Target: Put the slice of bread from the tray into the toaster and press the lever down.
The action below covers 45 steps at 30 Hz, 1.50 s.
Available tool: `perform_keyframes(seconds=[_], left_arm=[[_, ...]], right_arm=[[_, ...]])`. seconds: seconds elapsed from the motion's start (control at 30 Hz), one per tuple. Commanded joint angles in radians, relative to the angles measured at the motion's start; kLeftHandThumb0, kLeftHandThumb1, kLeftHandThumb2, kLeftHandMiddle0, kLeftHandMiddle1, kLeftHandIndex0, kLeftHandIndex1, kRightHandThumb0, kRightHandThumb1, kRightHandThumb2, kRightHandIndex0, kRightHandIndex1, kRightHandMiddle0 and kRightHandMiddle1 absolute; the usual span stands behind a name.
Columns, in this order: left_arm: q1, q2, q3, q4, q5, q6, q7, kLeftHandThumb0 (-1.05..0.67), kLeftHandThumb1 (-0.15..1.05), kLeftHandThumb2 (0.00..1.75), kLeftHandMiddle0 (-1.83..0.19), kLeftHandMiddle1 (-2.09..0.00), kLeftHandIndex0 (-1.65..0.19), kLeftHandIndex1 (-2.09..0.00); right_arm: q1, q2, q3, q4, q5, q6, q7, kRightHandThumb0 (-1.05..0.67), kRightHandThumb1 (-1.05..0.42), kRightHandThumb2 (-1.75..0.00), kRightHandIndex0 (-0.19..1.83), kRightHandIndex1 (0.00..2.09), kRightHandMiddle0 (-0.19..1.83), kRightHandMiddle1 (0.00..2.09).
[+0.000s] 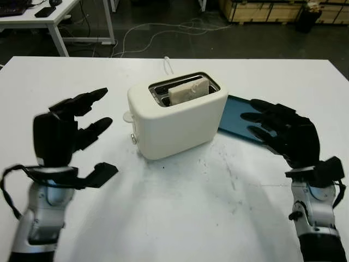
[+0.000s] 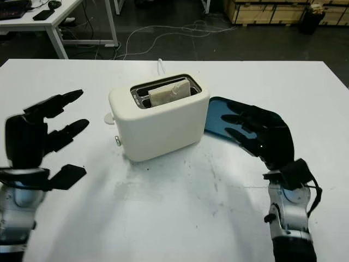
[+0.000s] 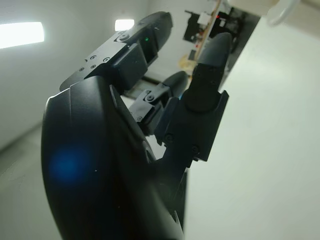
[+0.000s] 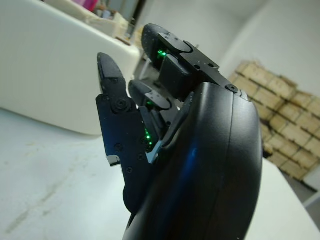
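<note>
A cream toaster stands in the middle of the white table, with a pale slice of bread upright in one of its slots and its top sticking out. The toaster's lever juts from the end that faces my left hand. Behind the toaster on its right lies a dark blue tray. My left hand hovers open to the left of the toaster, level with the lever and apart from it. My right hand is open over the tray's near edge.
A white cable runs from behind the toaster toward the table's far edge. Beyond the table are a white desk, floor cables and wooden crates. The table front bears faint smudges.
</note>
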<state>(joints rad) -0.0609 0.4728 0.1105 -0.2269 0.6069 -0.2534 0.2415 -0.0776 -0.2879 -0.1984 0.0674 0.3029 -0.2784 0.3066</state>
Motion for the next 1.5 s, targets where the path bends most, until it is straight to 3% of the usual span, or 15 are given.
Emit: perform_keyframes(seconds=[0.0, 0.23, 0.47, 0.67, 1.0, 1.47], left_arm=[[-0.029, 0.043, 0.005, 0.016, -0.005, -0.027, -0.035, -0.29, 0.66, 0.0, -1.09, -0.32, -1.02, -0.14], [-0.086, 0.125, -0.004, 0.046, 0.0, -0.053, -0.121, -0.28, 0.64, 0.0, -1.19, -0.35, -1.15, -0.12], [-0.143, 0.162, -0.038, 0.109, 0.062, -0.119, -0.11, -0.3, 0.62, 0.0, -1.26, -0.41, -1.26, -0.1], [-0.179, 0.17, -0.068, 0.146, 0.083, -0.142, -0.122, -0.32, 0.67, 0.0, -1.14, -0.72, -1.31, -0.02], [-0.204, 0.139, -0.11, 0.178, 0.109, -0.113, -0.111, -0.44, 0.74, 0.01, -1.05, -1.02, -1.36, -0.02], [-0.226, 0.121, -0.139, 0.214, 0.153, -0.083, -0.076, -0.32, 0.75, 0.0, -1.04, -0.98, -1.38, -0.01]], right_arm=[[0.015, 0.019, -0.012, -0.047, 0.025, 0.066, -0.029, -0.23, -0.91, 0.0, 0.74, 0.32, 0.79, 0.01], [-0.004, 0.055, -0.007, -0.043, -0.018, 0.116, -0.069, -0.21, -0.92, -0.02, 0.81, 0.23, 0.83, 0.02], [-0.03, 0.054, -0.004, -0.031, -0.05, 0.122, -0.078, -0.25, -0.9, 0.0, 0.8, 0.16, 0.82, 0.0], [-0.042, 0.051, 0.005, -0.016, -0.058, 0.119, -0.061, -0.26, -0.9, 0.0, 0.81, 0.12, 0.81, 0.0], [-0.065, 0.068, 0.009, 0.054, -0.054, 0.072, -0.027, -0.22, -0.92, 0.0, 0.88, 0.1, 0.86, 0.02], [-0.06, 0.073, 0.013, 0.05, -0.058, 0.062, -0.008, -0.25, -0.92, -0.01, 0.93, 0.07, 0.89, 0.01]])
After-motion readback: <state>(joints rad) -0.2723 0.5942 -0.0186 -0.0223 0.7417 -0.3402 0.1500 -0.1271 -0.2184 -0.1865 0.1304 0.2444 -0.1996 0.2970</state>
